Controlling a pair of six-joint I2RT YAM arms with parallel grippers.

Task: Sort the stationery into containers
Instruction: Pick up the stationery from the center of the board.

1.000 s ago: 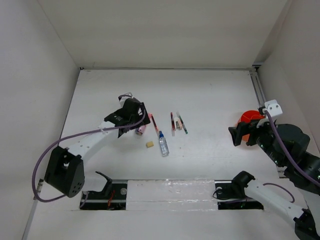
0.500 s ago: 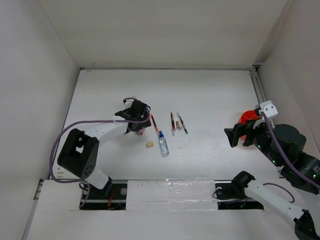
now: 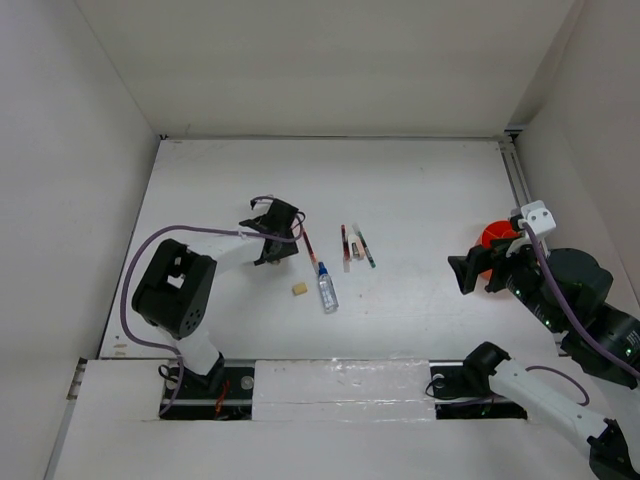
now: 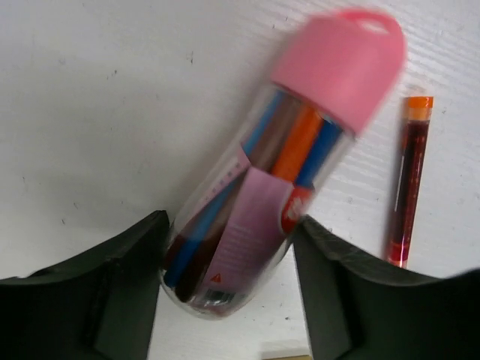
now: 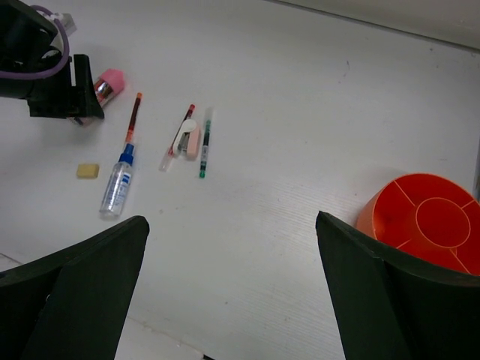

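Note:
A pink-capped grey cylinder [image 4: 262, 195] full of coloured pens lies on the white table, and my left gripper [image 4: 229, 225] has a finger pressed against each side of its base. From above, the left gripper [image 3: 280, 248] covers the cylinder. Beside it lie a thin red pen [image 4: 406, 184], a clear bottle with blue cap [image 3: 327, 290] and a tan eraser block [image 3: 299, 289]. A second red pen [image 3: 345, 243] and a green pen [image 3: 364, 248] lie further right. The orange tub [image 5: 427, 221] stands at the far right. My right gripper [image 5: 232, 225] hangs open above the table beside the tub, holding nothing.
A small white and pink item [image 5: 187, 139] lies between the second red pen and the green pen. White walls enclose the table on the left, back and right. A metal rail [image 3: 520, 180] runs along the right edge.
My left gripper has moved down over the pink-capped cylinder and its fingers have drawn in against it. The right arm has shifted slightly left.

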